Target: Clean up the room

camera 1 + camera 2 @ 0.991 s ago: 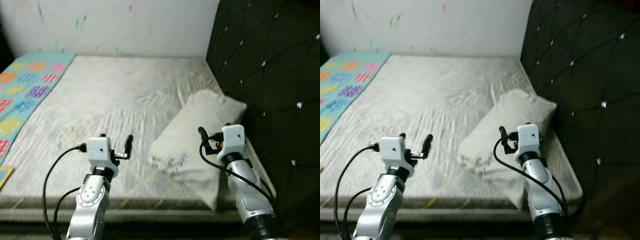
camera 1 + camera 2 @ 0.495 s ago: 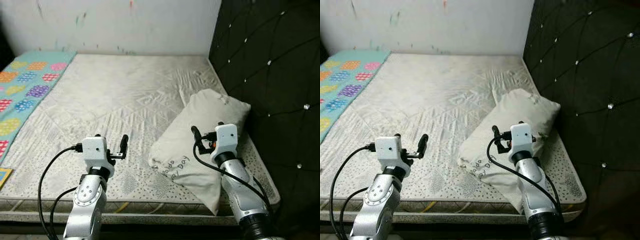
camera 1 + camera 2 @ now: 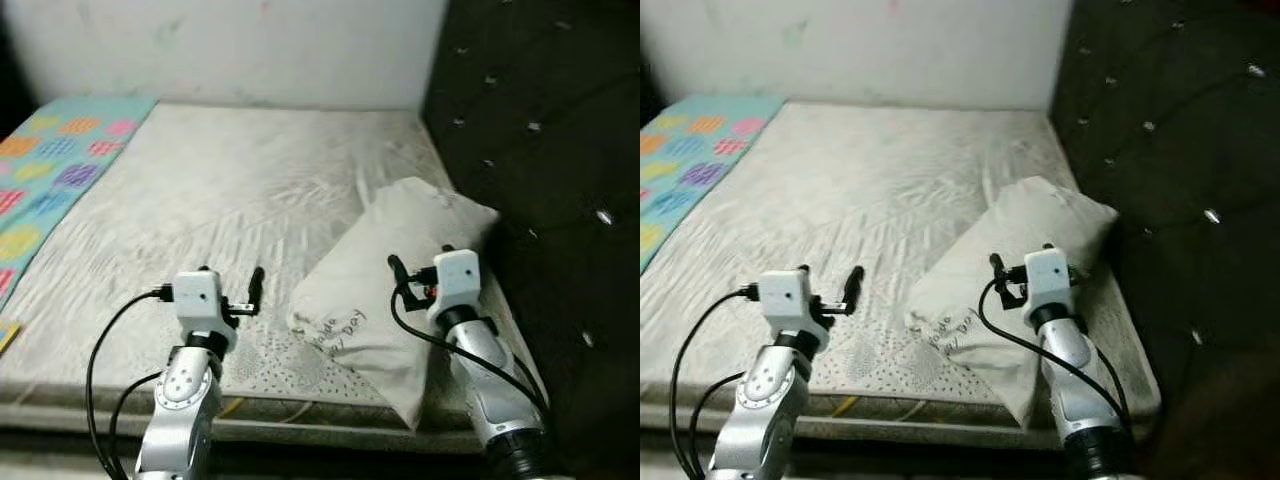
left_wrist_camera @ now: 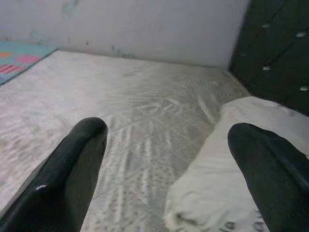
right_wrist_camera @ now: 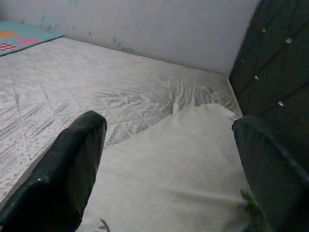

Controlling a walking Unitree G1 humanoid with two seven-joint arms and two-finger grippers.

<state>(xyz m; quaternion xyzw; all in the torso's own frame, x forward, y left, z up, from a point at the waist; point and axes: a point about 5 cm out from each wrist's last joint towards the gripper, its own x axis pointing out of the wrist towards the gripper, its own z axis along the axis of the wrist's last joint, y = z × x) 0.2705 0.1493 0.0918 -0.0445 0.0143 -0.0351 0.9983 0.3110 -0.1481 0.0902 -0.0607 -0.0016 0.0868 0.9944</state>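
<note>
A white pillow [image 3: 360, 275] with dark writing near its front end lies slantwise on the right side of the bare quilted mattress [image 3: 220, 190], its far end close to the headboard. My right gripper [image 3: 420, 262] hovers open over the pillow's near half, and the pillow [image 5: 169, 179] spreads beneath its fingers [image 5: 77, 164]. My left gripper [image 3: 232, 278] hangs open above the mattress, just left of the pillow's front end [image 4: 222, 188]. Neither gripper holds anything.
A black tufted headboard [image 3: 540, 150] runs along the right side and a white wall [image 3: 230, 50] closes the back. A teal blanket with coloured patches [image 3: 50, 160] covers the mattress's far left. A yellow-edged flat thing [image 3: 5, 335] lies at the left front edge.
The whole picture has shifted and blurred slightly, so the camera has moved. Both arms keep the same raised pose with fingers apart, and the pillow lies where it was.
</note>
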